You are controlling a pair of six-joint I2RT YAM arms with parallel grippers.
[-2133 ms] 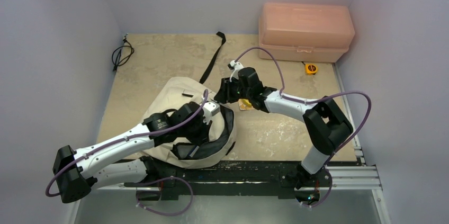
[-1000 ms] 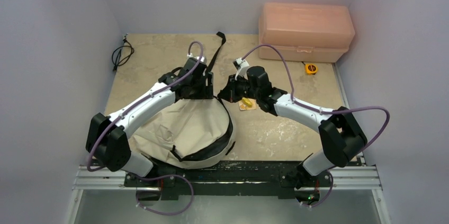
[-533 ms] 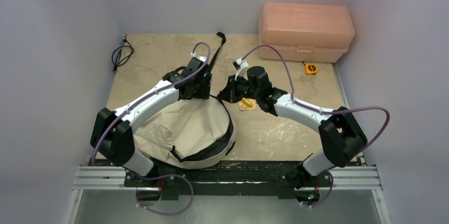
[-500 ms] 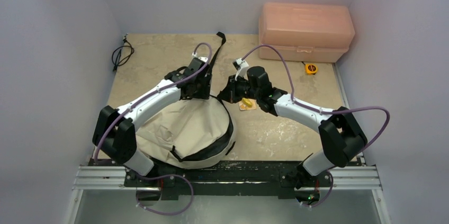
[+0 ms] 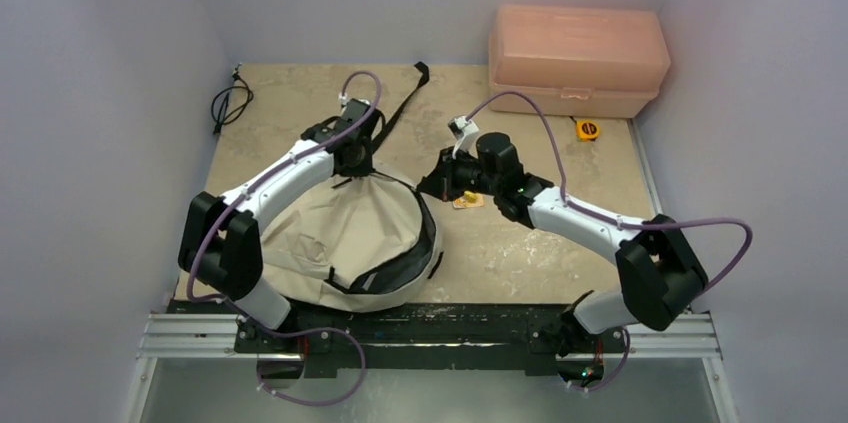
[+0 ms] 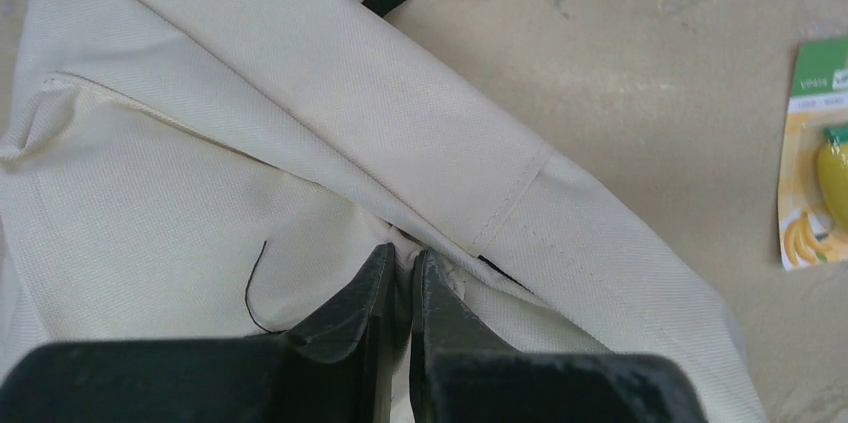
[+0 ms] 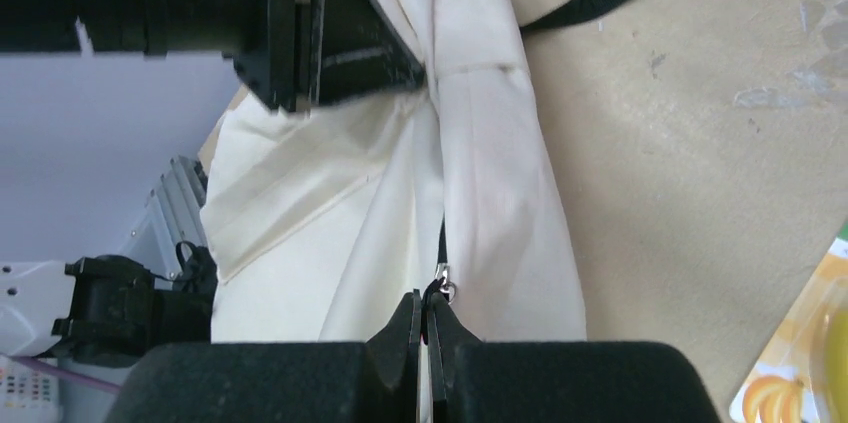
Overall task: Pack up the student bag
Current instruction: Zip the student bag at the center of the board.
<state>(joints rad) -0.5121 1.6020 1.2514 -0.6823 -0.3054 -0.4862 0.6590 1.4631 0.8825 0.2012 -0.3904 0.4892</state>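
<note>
Far right corner has a rigid salmon-pink plastic box (image 5: 578, 60), lid closed, pushed up against the back wall. Just in front of its right end sits a small yellow tape measure (image 5: 588, 128); can't tell if they touch. Way over at the far left edge, a coiled black cable (image 5: 230, 101) lies flat. Around the middle there's a flat card pack with a green top strip and a yellow banana-shaped thing on it (image 6: 815, 168), lying face up. All of it sits on a mottled beige tabletop (image 5: 300, 103), with plain pale lilac walls (image 5: 100, 93) around and a metal rail (image 5: 680, 328) along the near edge.
</note>
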